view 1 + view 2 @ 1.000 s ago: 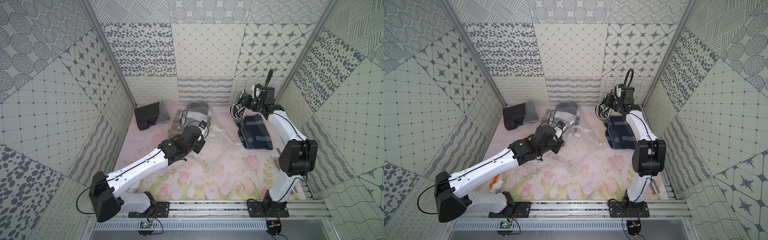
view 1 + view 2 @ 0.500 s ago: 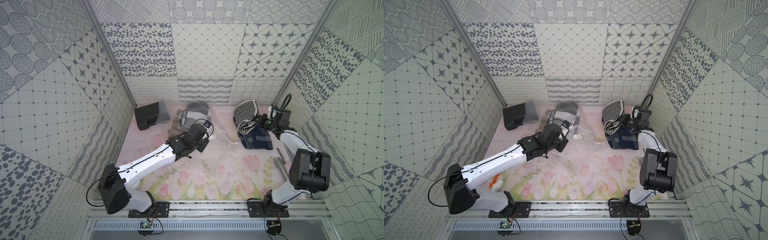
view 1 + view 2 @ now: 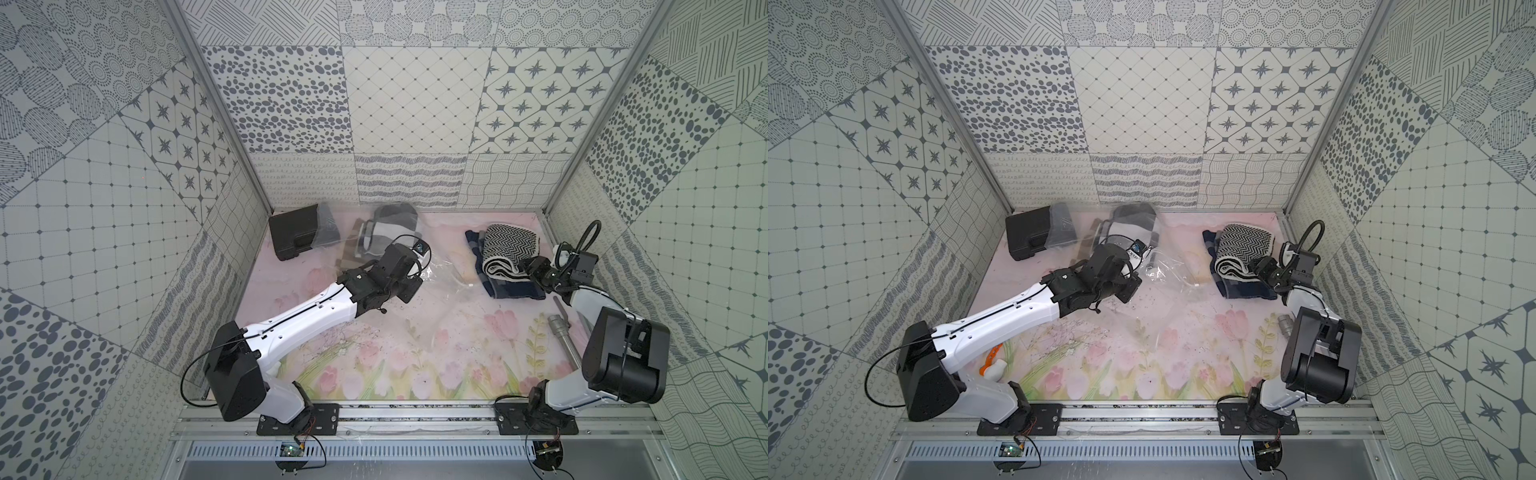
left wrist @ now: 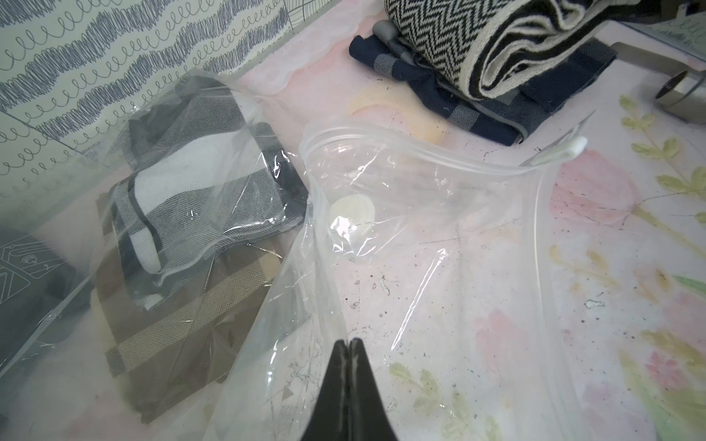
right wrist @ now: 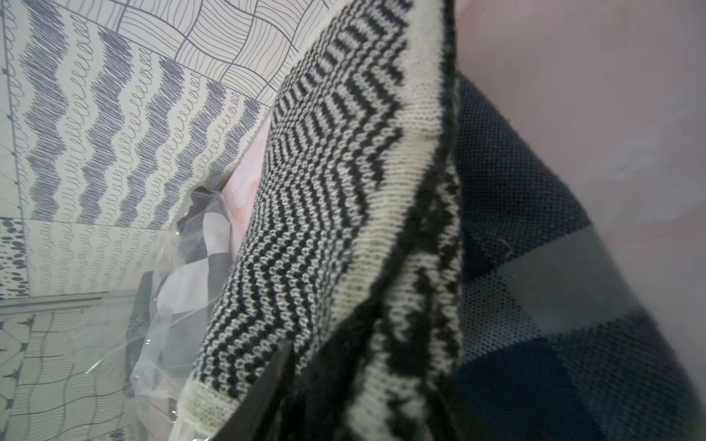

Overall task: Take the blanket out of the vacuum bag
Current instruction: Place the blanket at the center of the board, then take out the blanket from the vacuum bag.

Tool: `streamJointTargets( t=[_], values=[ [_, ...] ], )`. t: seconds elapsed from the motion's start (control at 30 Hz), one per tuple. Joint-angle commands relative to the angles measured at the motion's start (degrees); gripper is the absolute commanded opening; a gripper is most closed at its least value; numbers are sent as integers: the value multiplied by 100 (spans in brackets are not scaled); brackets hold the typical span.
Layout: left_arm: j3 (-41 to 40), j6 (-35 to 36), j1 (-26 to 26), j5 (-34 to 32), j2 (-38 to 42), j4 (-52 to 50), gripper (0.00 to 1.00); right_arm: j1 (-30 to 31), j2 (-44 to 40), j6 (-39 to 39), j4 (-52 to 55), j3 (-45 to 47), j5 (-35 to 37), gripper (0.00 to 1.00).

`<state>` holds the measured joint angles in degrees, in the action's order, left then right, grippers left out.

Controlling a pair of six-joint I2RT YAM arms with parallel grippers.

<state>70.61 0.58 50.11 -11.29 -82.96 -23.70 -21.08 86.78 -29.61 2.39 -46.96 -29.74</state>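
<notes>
**My left gripper**: the jaws are pressed together, pinching the film of the vacuum bag at its near edge. The vacuum bag, transparent and crinkled, spreads away from that pinch across the middle of the surface. Its round white valve cap shows through the film. Its zip mouth gapes on the far side, with a white slider clip at one end of the zip.

**My right gripper**: it sits at the rolled end of the blanket. Knit fills the right wrist view, and the jaws are apart.

**The blanket**: a folded black-and-white zigzag knit. It lies outside the vacuum bag at the far right of the surface, on top of a navy checked cloth.

**Beyond the left gripper, by the back wall**: a grey-and-white checked cloth is wrapped in clear plastic and rests on a brown checked cloth. A black case lies just beside them in the far left corner.

**Beside my right arm**: a metal cylinder lies on the surface.
</notes>
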Motion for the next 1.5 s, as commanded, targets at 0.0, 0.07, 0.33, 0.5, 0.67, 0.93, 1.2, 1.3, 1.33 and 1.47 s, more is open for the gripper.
streamJointTargets(
  t=[0.0,0.07,0.33,0.5,0.67,0.93,1.2,1.3,1.33,1.47],
  values=[
    [-95,-31,-27,123,186,76,0,-46,-541,858,656,-230,742,98],
    [-126,-47,-27,137,256,51,0,-36,-1052,1258,1087,-286,1385,99],
    [-232,-135,9,1345,686,353,0,299,-3522,1267,853,306,1149,99],
    [-267,95,239,1964,1122,265,0,1458,-3765,1539,856,382,191,99],
    [-603,141,531,2236,1800,129,0,2405,-4153,1239,634,899,407,99],
    [-1392,-214,847,1707,2424,168,0,3657,-4398,1824,1245,805,1014,99],
    [-1750,-440,975,601,2204,561,0,4670,-4235,1931,1535,607,1503,98],
    [-1705,-440,1009,130,2097,611,0,5478,-4529,2072,1936,367,2240,98],
    [-1685,-438,1005,-36,2070,622,0,5684,-4625,2091,2040,317,2315,98],
    [-1508,-373,1010,-436,2051,646,0,6111,-4453,2123,2249,428,2232,98]
  ],
)
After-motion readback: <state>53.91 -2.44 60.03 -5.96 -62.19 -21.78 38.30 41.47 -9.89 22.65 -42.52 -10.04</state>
